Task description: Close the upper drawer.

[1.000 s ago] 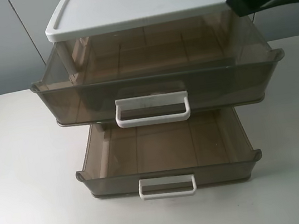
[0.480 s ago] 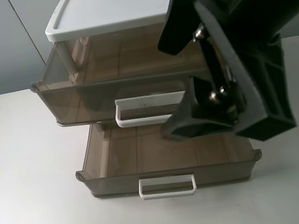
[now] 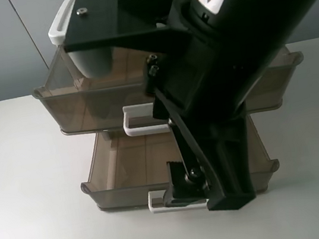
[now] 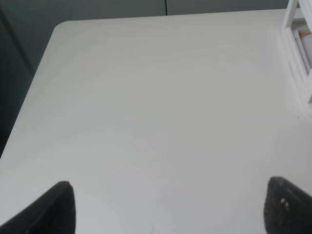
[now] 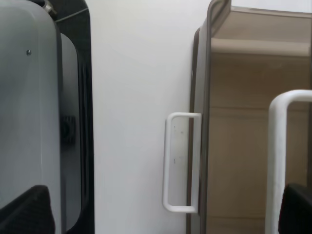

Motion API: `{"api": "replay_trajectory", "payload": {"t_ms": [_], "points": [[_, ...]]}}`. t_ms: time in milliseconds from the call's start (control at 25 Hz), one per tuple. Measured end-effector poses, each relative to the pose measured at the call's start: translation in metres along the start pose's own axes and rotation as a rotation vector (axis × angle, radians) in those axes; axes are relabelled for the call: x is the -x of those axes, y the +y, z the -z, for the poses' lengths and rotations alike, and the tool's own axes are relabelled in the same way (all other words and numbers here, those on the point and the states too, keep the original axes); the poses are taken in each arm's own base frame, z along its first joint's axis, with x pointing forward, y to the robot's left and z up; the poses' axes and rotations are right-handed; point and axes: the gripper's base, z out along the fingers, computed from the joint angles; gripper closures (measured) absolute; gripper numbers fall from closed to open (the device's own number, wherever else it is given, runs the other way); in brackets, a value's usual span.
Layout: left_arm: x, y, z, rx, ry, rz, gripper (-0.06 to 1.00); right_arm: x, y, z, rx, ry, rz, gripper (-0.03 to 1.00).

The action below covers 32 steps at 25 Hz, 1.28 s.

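Two drawers stand open: the upper drawer [image 3: 85, 103], the deeper one, juts well out from under the white lid [image 3: 64, 25] and overhangs the lower drawer [image 3: 125, 172], its wide loop handle [image 3: 139, 124] facing the front of the table [image 3: 26, 193]. The right gripper [image 5: 161, 212] hangs over both drawer fronts with its jaws spread wide and nothing between them, apparently lining up to press a finger against the upper front and push, not pinch. The left gripper [image 4: 173, 209], likewise spread and empty, hovers over the table well aside, probably since one arm suffices for a straight push.

Bare table [image 3: 25, 187] (left of upper drawer [image 3: 85, 103])
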Motion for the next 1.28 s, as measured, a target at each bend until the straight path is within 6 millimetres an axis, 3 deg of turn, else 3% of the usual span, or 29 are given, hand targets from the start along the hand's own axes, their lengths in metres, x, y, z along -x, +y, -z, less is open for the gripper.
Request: {"api": "replay_trajectory", "payload": {"t_ms": [720,1280], "points": [[0.0,0.0,0.0,0.0,0.0,0.0,0.2,-0.003,-0.02,-0.027,-0.112,0.164,0.091,0.27],[0.0,0.0,0.0,0.0,0.0,-0.002,0.2,0.008,-0.04,-0.038,-0.285,0.124,0.2,0.27]]}}
